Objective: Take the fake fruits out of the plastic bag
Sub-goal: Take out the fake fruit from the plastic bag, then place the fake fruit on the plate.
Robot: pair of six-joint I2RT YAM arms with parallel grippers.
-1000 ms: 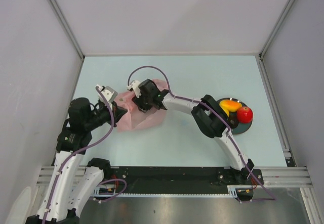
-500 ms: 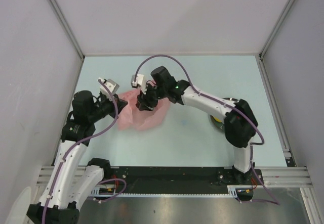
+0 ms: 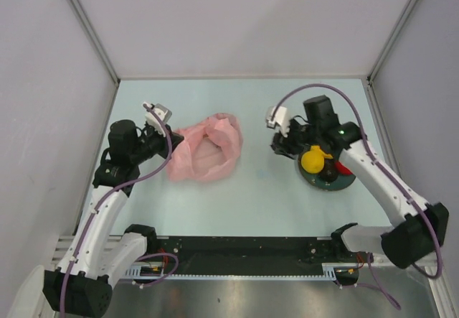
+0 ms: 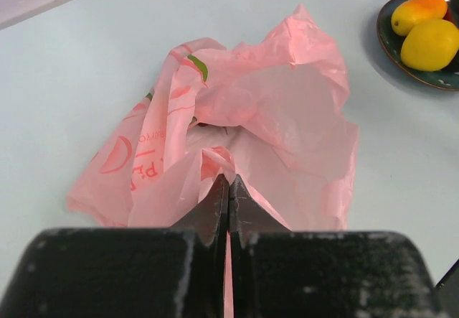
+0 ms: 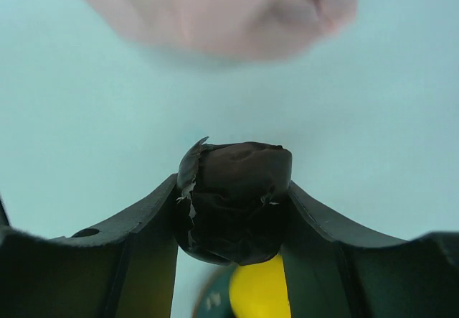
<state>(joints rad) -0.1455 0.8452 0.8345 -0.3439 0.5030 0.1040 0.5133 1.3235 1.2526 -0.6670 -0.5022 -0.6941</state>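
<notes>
Jaws of the left gripper (image 4: 228, 187) are pressed together on a fold of the plastic bag (image 4: 280, 110), which lies crumpled on the table (image 3: 251, 196); its interior is indistinct. Right gripper (image 5: 237, 192) is clamped on a dark, rounded fruit (image 5: 240, 167), a yellow fruit (image 5: 254, 289) partly hidden beneath. Red apple (image 3: 345, 168) on the plate (image 3: 349, 182) is mostly covered.
</notes>
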